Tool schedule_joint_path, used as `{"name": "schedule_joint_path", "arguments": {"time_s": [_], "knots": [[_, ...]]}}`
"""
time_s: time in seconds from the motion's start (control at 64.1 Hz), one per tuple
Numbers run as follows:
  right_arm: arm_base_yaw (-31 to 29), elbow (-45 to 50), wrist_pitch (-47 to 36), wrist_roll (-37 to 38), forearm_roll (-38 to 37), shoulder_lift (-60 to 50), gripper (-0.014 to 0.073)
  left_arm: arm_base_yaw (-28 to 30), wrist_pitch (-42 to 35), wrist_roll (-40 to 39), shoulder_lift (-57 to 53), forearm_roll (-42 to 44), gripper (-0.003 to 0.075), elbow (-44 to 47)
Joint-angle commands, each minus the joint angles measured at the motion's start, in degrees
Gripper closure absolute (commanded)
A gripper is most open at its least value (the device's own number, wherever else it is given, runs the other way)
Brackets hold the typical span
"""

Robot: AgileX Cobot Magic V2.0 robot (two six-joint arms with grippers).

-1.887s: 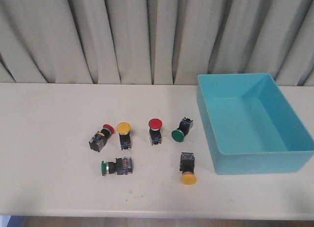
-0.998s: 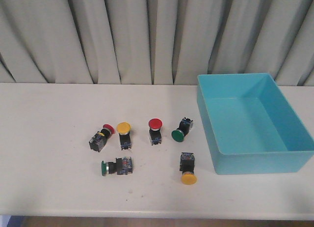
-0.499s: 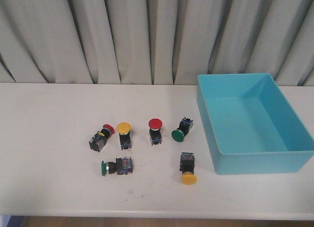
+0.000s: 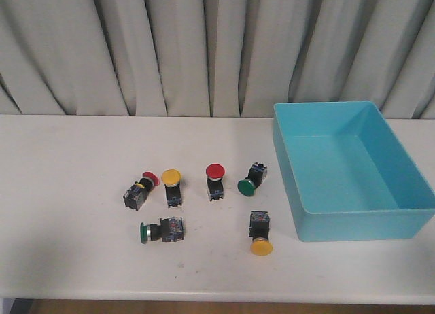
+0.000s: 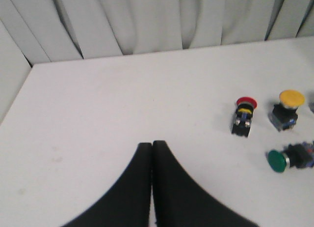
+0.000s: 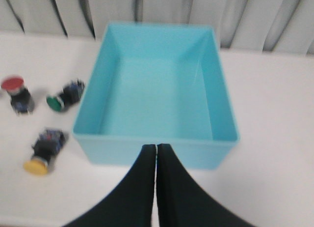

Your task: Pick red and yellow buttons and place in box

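Two red buttons (image 4: 140,189) (image 4: 215,181) and two yellow buttons (image 4: 172,185) (image 4: 259,233) lie on the white table, left of the turquoise box (image 4: 299,192). The box is empty. Neither arm shows in the front view. My left gripper (image 5: 151,144) is shut with nothing in it, short of a red button (image 5: 244,115) and a yellow button (image 5: 287,108). My right gripper (image 6: 156,147) is shut and empty, just before the near wall of the box (image 6: 154,151); a red button (image 6: 16,93) and a yellow button (image 6: 43,151) lie to its side.
Two green-capped switches (image 4: 162,230) (image 4: 251,179) lie among the buttons. A pleated grey curtain (image 4: 204,49) closes off the far side of the table. The table's front edge (image 4: 204,297) runs close below the buttons.
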Motion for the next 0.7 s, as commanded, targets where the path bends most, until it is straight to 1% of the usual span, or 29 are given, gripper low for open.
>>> {"name": "schedule_joint_path", "arguments": {"time_s": [0.0, 0.249, 0.296, 0.359, 0.437, 0.468, 0.561, 0.639, 0.686], "knots": [[-0.3, -1.7, -2.3, -0.1, -0.1, 3.2, 0.0596, -0.1, -3.3, -0.1, 2.5, -0.3, 0.0727, -0.1], [-0.3, -1.7, -2.8, -0.4, -0.5, 7.4, 0.0585, -0.1, -3.9, -0.2, 4.6, -0.3, 0.072, 1.3], [-0.3, -1.7, -2.8, -0.4, -0.6, 7.8, 0.0564, -0.1, -4.2, -0.2, 4.7, -0.3, 0.0699, 1.3], [-0.3, -1.7, -2.8, -0.4, -0.6, 8.3, 0.0508, -0.1, -4.9, -0.2, 4.8, -0.3, 0.0655, 1.3], [-0.3, -1.7, -2.8, -0.4, -0.6, 8.9, 0.0422, -0.1, -5.9, -0.3, 4.8, -0.5, 0.0561, 1.2], [-0.3, -1.7, -2.8, -0.4, -0.6, 9.1, 0.0371, -0.1, -6.2, -0.3, 4.8, -0.6, 0.0516, 1.2], [-0.3, -1.7, -2.8, -0.4, -0.6, 9.5, 0.0232, -0.1, -6.7, -0.1, 4.8, -0.8, 0.0333, 1.2], [-0.3, -1.7, -2.8, -0.4, -0.6, 10.0, 0.0139, -0.2, -6.6, 0.4, 5.2, -0.8, 0.0204, 1.2], [-0.3, -1.7, -2.8, -0.4, -0.6, 10.1, 0.009, -0.2, -6.6, 0.7, 5.8, -0.9, 0.0152, 1.2]]}}
